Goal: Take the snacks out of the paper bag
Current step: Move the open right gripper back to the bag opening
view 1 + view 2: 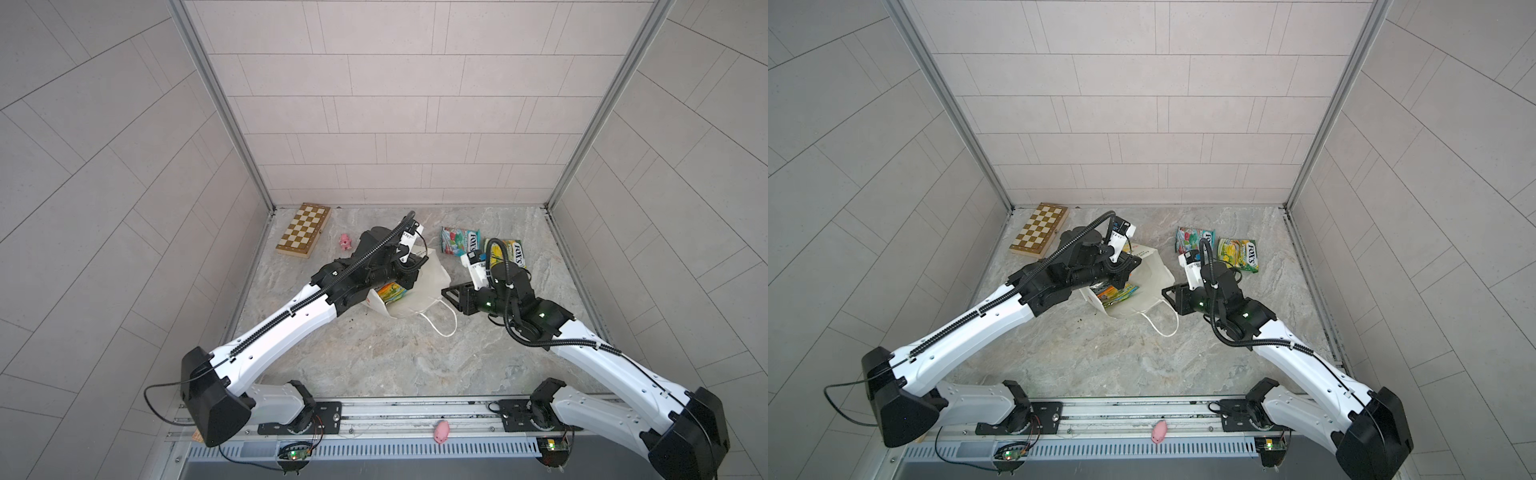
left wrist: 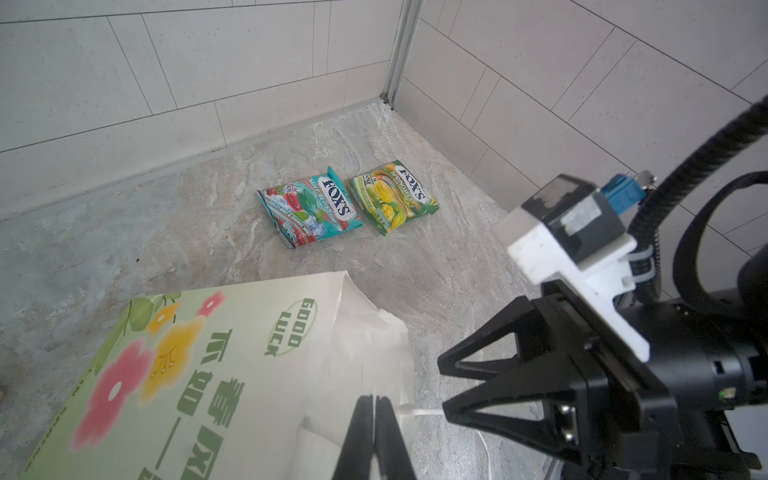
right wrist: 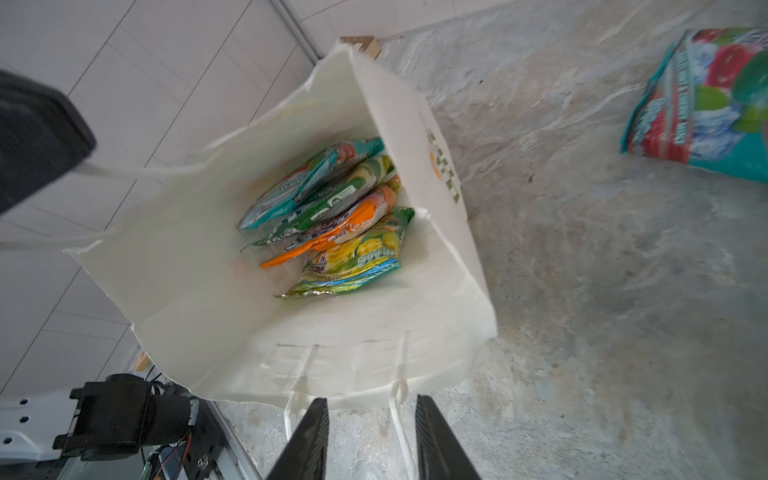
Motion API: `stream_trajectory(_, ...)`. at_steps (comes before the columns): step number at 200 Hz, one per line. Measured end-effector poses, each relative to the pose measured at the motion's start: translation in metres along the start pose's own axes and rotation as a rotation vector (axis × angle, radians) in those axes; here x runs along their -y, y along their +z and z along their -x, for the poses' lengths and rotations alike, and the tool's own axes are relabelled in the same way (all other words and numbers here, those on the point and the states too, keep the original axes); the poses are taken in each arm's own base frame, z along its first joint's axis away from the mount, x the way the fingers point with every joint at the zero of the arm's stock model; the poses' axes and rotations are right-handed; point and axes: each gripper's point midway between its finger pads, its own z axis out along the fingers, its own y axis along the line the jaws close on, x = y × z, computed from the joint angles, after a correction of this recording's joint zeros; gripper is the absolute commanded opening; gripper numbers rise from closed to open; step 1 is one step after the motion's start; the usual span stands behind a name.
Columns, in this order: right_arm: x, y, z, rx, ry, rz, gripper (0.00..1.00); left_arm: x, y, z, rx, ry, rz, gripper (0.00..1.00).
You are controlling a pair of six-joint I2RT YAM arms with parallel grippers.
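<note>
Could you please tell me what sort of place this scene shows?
Probably a robot test booth: two arms bolted to a metal rail, tiled panel walls around, and props like a chessboard.

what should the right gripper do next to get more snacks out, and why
Probably ease the open right gripper forward into the paper bag toward the yellow-green FOX'S packet. The bag lies on its side with its mouth facing that gripper, the left gripper is shut on its cord handle, four packets sit inside, and the yellow-green one looks nearest the opening.
</note>
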Motion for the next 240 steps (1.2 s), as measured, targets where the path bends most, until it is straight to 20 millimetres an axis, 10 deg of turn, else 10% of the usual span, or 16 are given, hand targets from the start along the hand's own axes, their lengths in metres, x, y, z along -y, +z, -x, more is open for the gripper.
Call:
stream_trajectory(82, -0.030, 0.051, -0.014, -0.061, -0.036, 0.020, 0.29, 0.006, 0.000, 0.001, 0.009, 0.007, -0.012, 0.00)
stream_trajectory(240, -0.011, 0.112, -0.047, -0.090, 0.102, -0.102, 0.27, 0.010, -0.011, 0.008, 0.083, 0.012, -0.009, 0.00)
